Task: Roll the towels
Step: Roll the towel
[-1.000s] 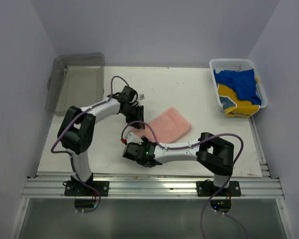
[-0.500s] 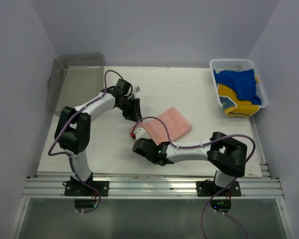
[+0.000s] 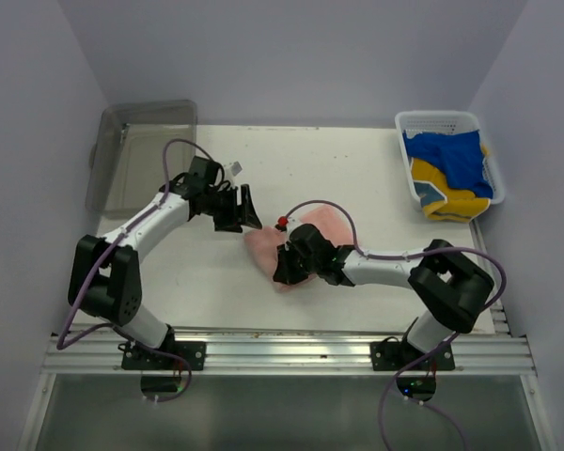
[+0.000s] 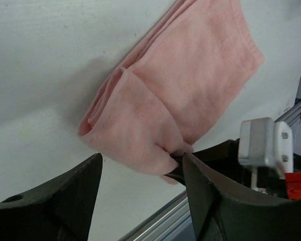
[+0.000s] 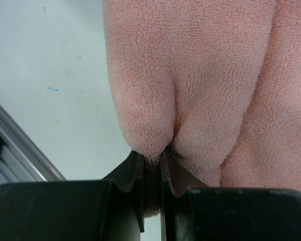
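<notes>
Bright, even overhead light, soft faint shadows; both wrist views go soft along their bottom edges.

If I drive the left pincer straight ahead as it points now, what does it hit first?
Probably the folded pink towel, which lies just ahead of the left pincer. The right pincer gripping its edge sits off to one side. Depth is unclear.

Grey tray [image 3: 143,158] far left, white basket [image 3: 439,119] far right

Half-folded pink towel [image 3: 261,252] lies centrally; blue towel [image 3: 453,155], yellow towel [image 3: 448,199] fill basket [image 3: 439,116]
</notes>
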